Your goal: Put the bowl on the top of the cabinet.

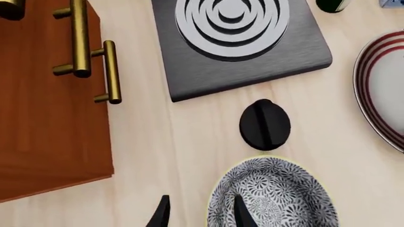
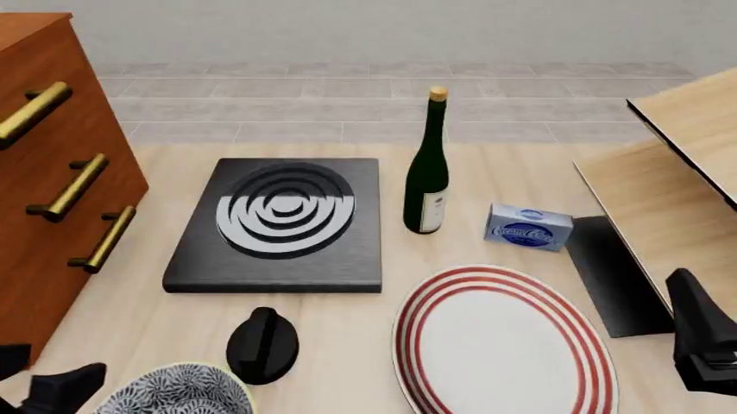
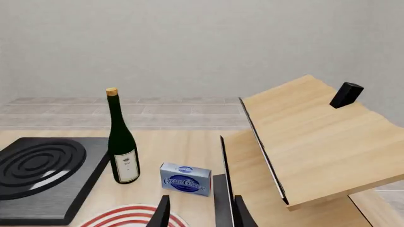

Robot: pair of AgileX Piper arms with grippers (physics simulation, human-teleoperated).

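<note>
The bowl [image 1: 277, 194], grey-blue floral with a cream rim, sits at the table's near left edge; it also shows in the front view [image 2: 173, 395]. My left gripper [image 1: 202, 216] is open and straddles the bowl's rim, with one finger [image 1: 243, 215] inside the bowl and the other outside. In the front view the left gripper [image 2: 64, 386] is just left of the bowl. The reddish-brown cabinet [image 2: 47, 172] with brass handles stands at the far left, also seen in the left wrist view [image 1: 44, 118]. My right gripper [image 3: 200, 215] is open and empty at the near right [image 2: 702, 345].
A black round knob [image 2: 262, 345] lies just beyond the bowl. A dark hob plate [image 2: 282, 220] is behind it. A wine bottle [image 2: 427, 168], a blue box [image 2: 529, 227] and a red-ringed plate [image 2: 501, 341] occupy the middle. Pale wood boards [image 2: 679, 172] stand at the right.
</note>
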